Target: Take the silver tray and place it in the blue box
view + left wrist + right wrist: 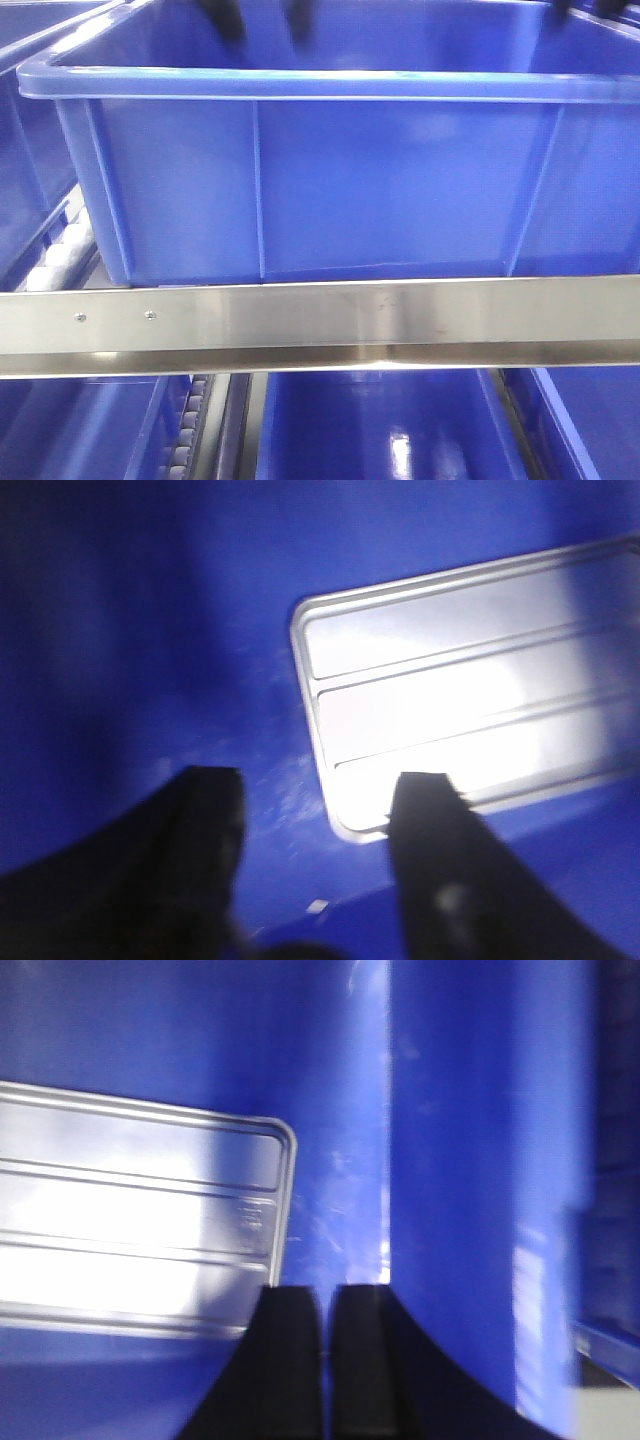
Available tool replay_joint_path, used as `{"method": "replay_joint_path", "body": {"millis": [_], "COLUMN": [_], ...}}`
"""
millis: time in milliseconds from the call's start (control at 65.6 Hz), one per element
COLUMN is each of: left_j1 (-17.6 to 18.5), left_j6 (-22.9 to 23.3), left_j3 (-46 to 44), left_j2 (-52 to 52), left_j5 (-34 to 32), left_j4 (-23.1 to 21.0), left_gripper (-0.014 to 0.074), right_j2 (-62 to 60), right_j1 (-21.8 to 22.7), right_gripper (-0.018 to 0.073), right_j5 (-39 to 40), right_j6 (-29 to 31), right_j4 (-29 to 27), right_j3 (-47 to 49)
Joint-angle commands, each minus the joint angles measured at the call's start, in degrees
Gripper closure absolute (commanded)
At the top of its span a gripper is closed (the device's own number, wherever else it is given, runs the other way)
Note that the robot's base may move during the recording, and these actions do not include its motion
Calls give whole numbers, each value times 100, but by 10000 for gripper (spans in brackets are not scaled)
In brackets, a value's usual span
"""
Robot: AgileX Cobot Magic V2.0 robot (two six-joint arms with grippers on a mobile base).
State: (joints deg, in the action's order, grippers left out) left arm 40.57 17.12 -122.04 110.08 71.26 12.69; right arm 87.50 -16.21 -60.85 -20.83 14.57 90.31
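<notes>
A silver tray (470,700) lies flat on the floor of a blue box (300,180), seen from two cameras mounted on the robot's wrists. It is shiny, with a raised rim, rounded corners and two long lines pressed across its floor.

In the left wrist view, the left end effector (320,815) has its two dark fingers spread wide with nothing between them. The tray sits just beyond and to the right of them; one finger overlaps the tray's near corner in the picture, but whether it touches cannot be told.

In the right wrist view, the right end effector (325,1320) has its fingers pressed nearly together, empty. The tray (140,1215) lies to its left, close by, and the box's inner wall (470,1160) rises just beyond and to its right.

Judging from this, the task looks essentially done: the tray rests inside the box and neither end effector holds it. What seems left is only for the arms to lift clear.

The front view shows the box from outside, behind a steel rail (320,315). Its interior is hidden there, so the tray cannot be seen. Dark shapes at the box's top edge are probably the arms, cut off by the frame. Both wrist views are blurred, and the tray runs out of each picture.
</notes>
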Motion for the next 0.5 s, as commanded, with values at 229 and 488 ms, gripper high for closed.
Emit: {"method": "replay_joint_path", "body": {"millis": [229, 488], "left_j1": [646, 683], "left_j6": [-42, 203], "left_j3": [908, 2885], "left_j2": [-1432, -2561], "left_j5": [5, -930], "left_j4": [779, 686], "left_gripper": [697, 701], "right_j2": [-1623, -2940], "right_j1": [-57, -64], "right_gripper": [505, 505], "right_j5": [546, 1292], "right_j6": [108, 155], "right_j4": [123, 117], "right_j3": [-985, -2737]}}
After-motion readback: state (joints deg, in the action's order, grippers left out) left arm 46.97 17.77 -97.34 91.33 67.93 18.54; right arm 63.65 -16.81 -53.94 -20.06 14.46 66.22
